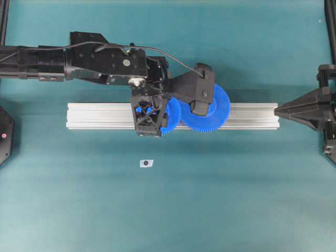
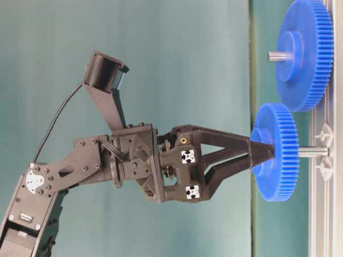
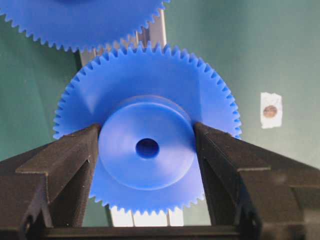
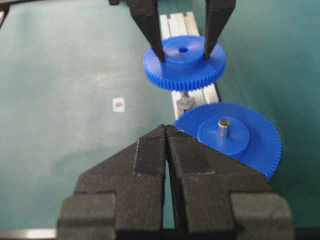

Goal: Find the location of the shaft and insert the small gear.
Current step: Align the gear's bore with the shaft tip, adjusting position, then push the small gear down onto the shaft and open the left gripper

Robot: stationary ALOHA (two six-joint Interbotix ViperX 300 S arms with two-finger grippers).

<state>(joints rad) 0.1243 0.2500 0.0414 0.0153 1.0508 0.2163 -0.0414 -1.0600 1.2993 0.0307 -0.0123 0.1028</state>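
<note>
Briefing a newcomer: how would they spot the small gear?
Find the aluminium rail across the table's middle. Two blue gears sit over it; the small gear is held by its hub in the left tool, while the big gear shows a grey pin.

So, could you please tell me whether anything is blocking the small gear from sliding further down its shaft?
Nothing visible does. The left gripper holds the small gear by its hub, and the shaft runs bare from the gear to the rail. The large gear sits beside it on its own pin.
</note>
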